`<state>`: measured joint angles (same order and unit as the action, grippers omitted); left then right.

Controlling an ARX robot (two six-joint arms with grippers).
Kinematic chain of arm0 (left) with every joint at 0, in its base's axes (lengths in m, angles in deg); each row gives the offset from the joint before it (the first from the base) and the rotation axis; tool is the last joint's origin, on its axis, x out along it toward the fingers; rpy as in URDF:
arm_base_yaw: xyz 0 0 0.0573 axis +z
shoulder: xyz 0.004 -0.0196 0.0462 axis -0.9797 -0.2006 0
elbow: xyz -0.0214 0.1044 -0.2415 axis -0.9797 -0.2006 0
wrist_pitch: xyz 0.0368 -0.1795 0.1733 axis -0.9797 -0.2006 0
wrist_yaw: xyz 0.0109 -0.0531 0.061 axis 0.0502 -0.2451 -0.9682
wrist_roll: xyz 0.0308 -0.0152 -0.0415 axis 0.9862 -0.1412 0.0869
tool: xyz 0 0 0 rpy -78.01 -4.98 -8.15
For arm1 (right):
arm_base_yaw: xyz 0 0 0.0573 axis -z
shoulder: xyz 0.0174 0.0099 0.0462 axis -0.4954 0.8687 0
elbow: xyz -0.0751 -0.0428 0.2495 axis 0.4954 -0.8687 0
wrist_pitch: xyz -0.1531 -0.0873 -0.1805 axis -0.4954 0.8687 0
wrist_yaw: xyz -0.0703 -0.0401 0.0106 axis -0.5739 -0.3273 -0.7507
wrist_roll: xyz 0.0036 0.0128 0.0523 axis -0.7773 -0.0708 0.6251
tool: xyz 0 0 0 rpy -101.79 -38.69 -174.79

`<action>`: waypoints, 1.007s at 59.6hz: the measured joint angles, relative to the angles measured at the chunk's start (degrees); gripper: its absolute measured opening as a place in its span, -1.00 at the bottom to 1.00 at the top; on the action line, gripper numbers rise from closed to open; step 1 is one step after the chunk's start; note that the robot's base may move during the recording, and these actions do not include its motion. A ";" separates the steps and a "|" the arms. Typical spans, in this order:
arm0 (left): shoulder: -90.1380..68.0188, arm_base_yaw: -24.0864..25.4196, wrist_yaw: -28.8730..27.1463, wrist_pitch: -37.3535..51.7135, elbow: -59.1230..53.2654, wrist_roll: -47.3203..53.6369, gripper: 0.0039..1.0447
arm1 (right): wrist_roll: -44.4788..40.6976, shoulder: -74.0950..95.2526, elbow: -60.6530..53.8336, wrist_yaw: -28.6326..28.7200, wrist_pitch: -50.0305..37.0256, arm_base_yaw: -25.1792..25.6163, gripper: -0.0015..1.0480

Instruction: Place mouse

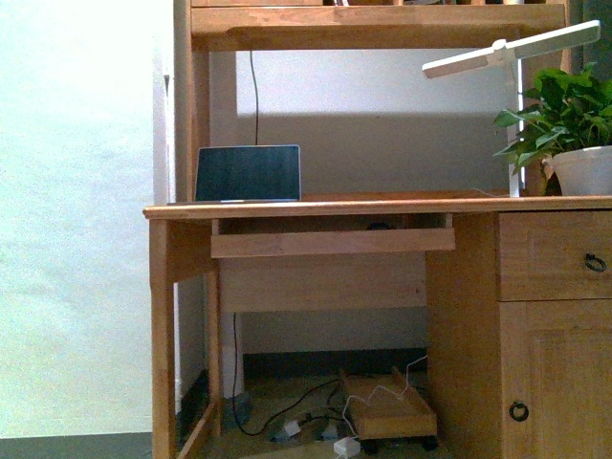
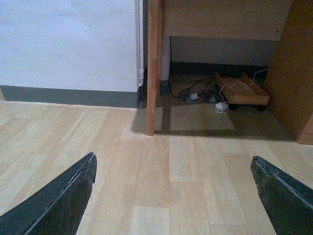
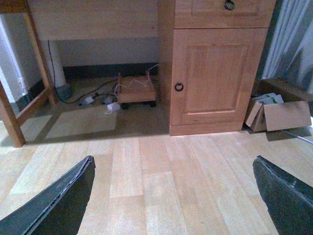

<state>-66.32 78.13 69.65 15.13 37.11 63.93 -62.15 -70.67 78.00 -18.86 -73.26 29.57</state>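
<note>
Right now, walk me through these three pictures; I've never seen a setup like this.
A two-armed robot faces a wooden desk. The front view comes from its body: a laptop, lamp and potted plant stand on the desk. The other two come from cameras on its wrists, pointing at the floor. The dark wedges are the open fingers of the left gripper and right gripper. Both hold nothing. No mouse shows clearly in any picture.

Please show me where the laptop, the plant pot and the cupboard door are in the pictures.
laptop point(image 1: 248, 173), front view, middle of its dark panel.
plant pot point(image 1: 585, 172), front view, white side wall.
cupboard door point(image 3: 212, 78), right wrist view, centre of the raised wooden panel.
</note>
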 joint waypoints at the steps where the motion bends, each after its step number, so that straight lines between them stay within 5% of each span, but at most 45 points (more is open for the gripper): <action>1: 0.00 0.00 0.02 0.00 0.00 0.00 0.86 | 0.00 0.00 0.00 0.00 0.00 0.00 0.86; 60: 0.00 0.00 0.00 0.00 0.00 0.00 0.86 | 0.00 0.00 0.00 0.00 0.00 0.00 0.86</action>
<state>-66.32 78.13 69.65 15.13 37.11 63.93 -62.15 -70.67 78.00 -18.86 -73.26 29.57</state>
